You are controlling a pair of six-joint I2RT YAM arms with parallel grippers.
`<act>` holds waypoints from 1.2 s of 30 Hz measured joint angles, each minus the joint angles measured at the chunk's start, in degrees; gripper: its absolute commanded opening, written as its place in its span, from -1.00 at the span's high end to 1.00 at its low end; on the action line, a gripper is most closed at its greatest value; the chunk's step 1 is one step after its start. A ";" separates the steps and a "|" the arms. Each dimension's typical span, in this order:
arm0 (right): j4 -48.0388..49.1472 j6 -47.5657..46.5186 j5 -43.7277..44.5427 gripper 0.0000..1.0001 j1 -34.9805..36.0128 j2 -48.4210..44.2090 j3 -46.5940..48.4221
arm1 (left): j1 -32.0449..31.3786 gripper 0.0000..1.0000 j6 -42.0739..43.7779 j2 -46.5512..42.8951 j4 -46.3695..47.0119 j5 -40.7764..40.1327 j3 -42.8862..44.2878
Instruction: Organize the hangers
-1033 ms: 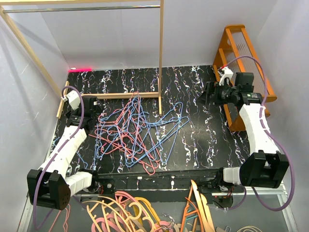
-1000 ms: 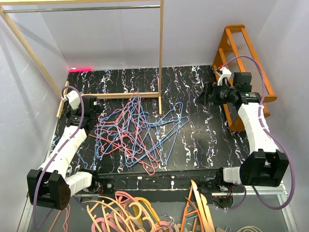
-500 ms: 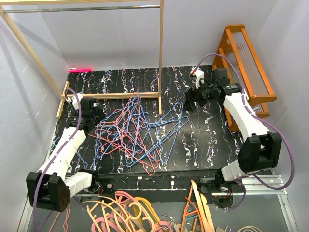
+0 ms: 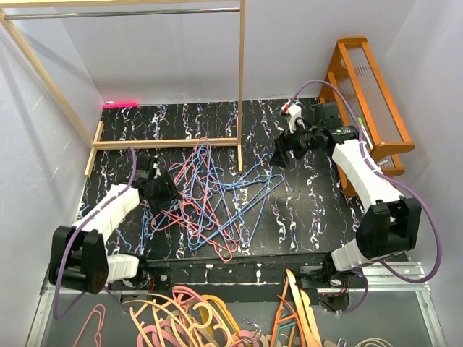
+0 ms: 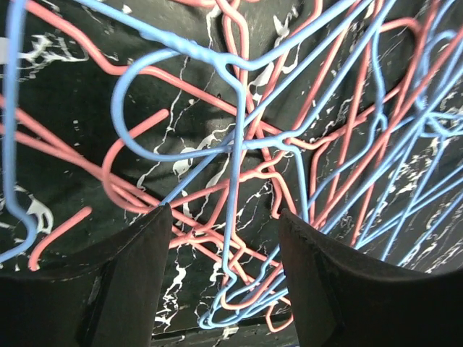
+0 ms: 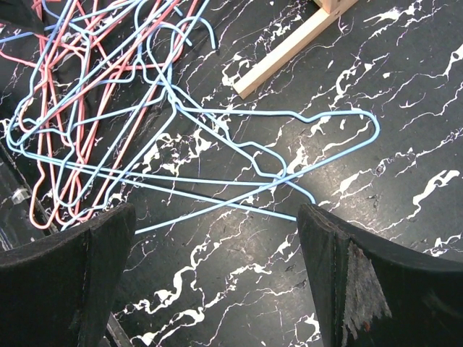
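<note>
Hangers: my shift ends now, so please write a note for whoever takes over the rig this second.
Left claw: open, low over the left side of the pile, wires beneath its gap, nothing gripped.
Right claw: open, empty, above a blue hanger at the pile's right edge.
Hangers: pink and blue, one tangled heap on the table.
Done: nothing; the rail is bare.
Left: untangle and sort all of them.
</note>
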 measured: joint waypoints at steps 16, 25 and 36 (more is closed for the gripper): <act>0.68 -0.17 -0.24 -0.96 0.00 -2.21 -4.92 | -3.28 0.50 3.74 16.41 3.54 -2.73 4.83; 0.70 -0.17 -0.76 -0.96 0.02 -1.81 -4.85 | -3.93 1.00 7.04 15.39 0.70 -4.04 7.50; 1.05 -1.75 -3.58 -0.97 0.42 1.38 -1.29 | -6.40 1.00 15.43 8.02 -6.54 -4.46 13.84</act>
